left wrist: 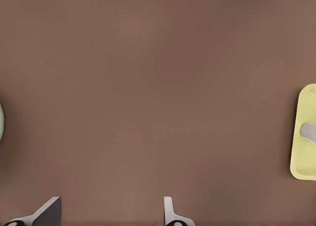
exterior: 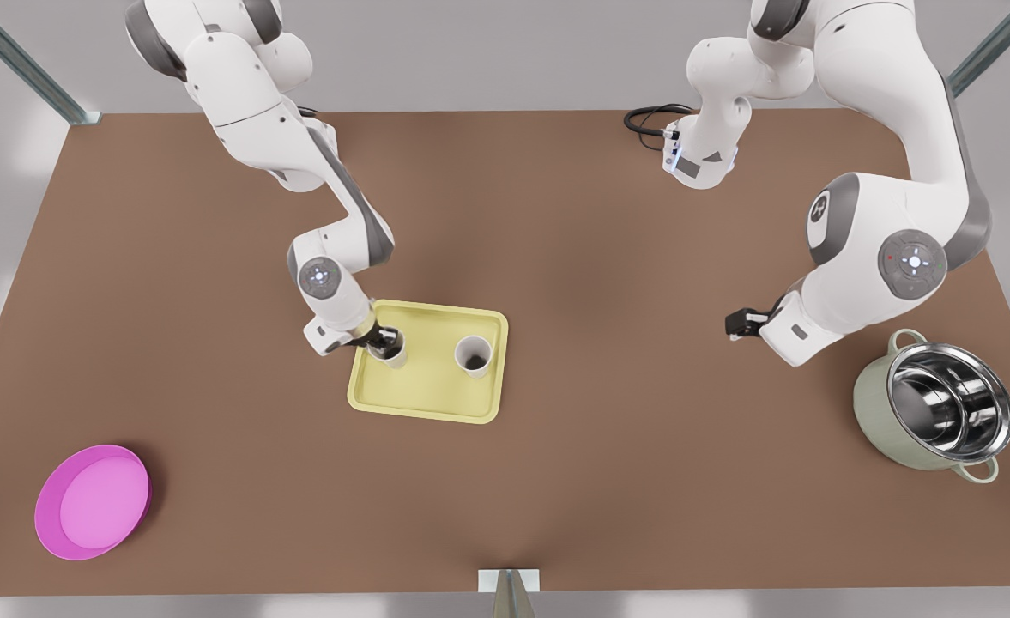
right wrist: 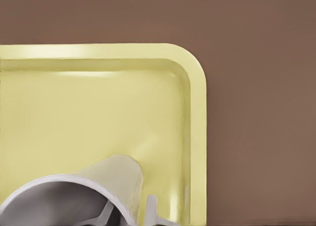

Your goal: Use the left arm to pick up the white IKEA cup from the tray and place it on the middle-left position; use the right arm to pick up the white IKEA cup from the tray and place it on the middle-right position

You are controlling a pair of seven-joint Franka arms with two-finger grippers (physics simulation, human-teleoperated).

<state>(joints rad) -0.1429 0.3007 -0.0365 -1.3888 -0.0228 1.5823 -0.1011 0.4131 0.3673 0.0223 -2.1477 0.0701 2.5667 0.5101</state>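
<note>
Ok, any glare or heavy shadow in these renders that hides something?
Front view: bright reflections inside the steel pot, soft shadows only; right gripper at a cup on the tray. Right wrist view: a pale sheen along the tray's rim. Left wrist view: flat, even light on bare table under the left gripper.

The white multi-joint right arm reaches low, its small black gripper pinching a cup wall. The matching left arm's gripper hovers, fingers spread.
</note>
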